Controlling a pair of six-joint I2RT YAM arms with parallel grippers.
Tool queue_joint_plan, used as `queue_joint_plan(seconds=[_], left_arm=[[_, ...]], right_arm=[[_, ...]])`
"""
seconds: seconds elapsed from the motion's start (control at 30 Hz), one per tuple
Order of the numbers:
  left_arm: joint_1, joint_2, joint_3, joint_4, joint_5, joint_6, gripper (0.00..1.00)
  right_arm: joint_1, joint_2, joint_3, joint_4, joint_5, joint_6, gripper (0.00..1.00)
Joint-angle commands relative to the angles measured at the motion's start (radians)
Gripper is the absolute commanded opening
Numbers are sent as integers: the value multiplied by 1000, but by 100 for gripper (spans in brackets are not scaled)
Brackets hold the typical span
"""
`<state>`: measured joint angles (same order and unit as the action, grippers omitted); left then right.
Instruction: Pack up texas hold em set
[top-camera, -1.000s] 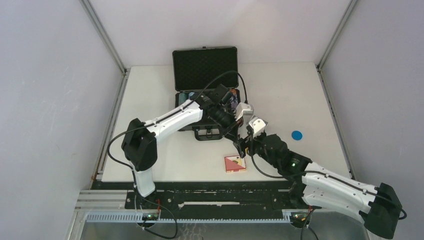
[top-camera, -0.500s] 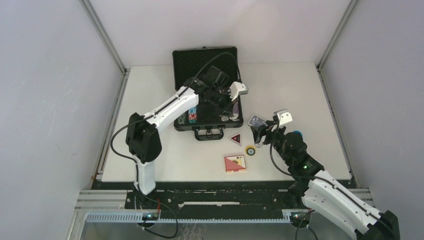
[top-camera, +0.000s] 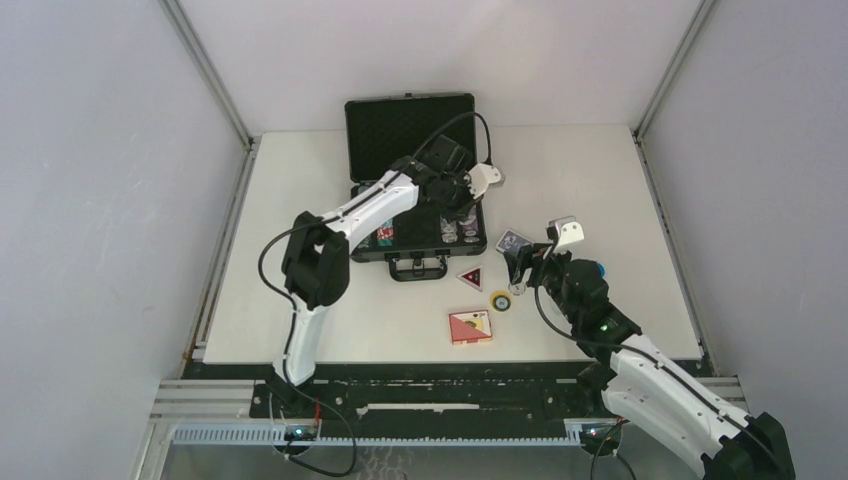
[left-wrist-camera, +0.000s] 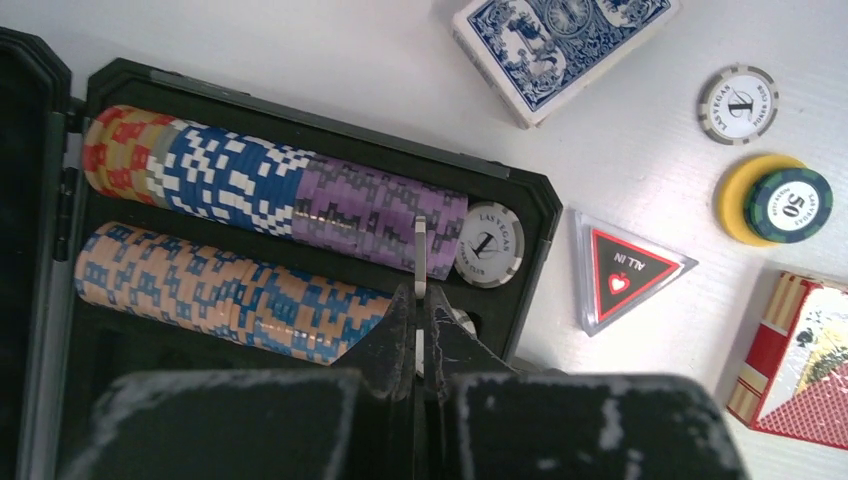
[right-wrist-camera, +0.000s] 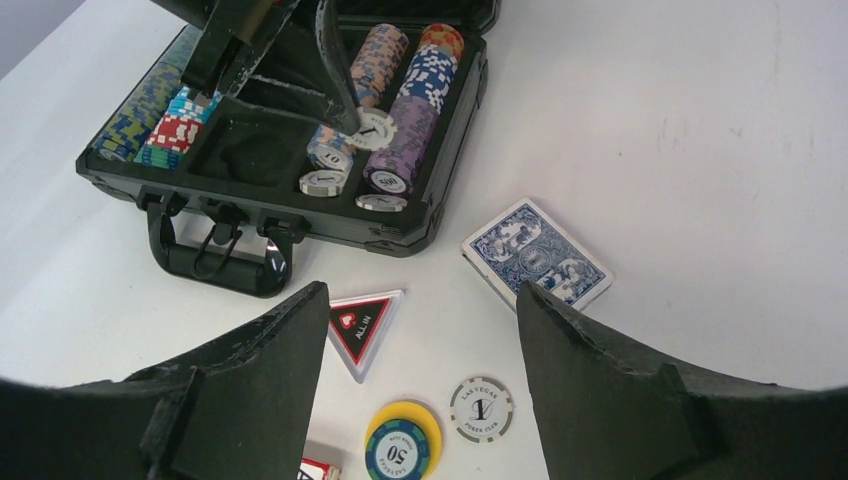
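The black briefcase lies open, with rows of poker chips in its foam. My left gripper hangs over its right end, shut on a white chip seen edge-on above the purple row. My right gripper stands open above the table, nothing between its fingers. Below it lie a white chip, a yellow round button with a green 50 chip on it and the triangular ALL IN button. The blue deck lies to the right. The red deck lies nearer the front.
The case lid stands up at the back. Its handle points toward the front edge. A blue round disc lies partly behind the right arm. Walls close in the table on both sides.
The left arm has swung back from the table in front of the case to above its right end. The right arm has pulled away to the right, uncovering the triangular button and yellow button.
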<state>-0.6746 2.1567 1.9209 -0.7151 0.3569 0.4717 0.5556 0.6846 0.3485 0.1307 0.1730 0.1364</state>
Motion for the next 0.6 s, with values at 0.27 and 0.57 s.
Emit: queue_joint_plan(seconds=[0.27,0.57], left_arm=[[-5,8,50,47,1,20,0],[-19,-174,-131,133,60,28,0]], right_arm=[[-15,4,-11,63,-16,22,76],[-16,10,-13,65,-21,26,76]])
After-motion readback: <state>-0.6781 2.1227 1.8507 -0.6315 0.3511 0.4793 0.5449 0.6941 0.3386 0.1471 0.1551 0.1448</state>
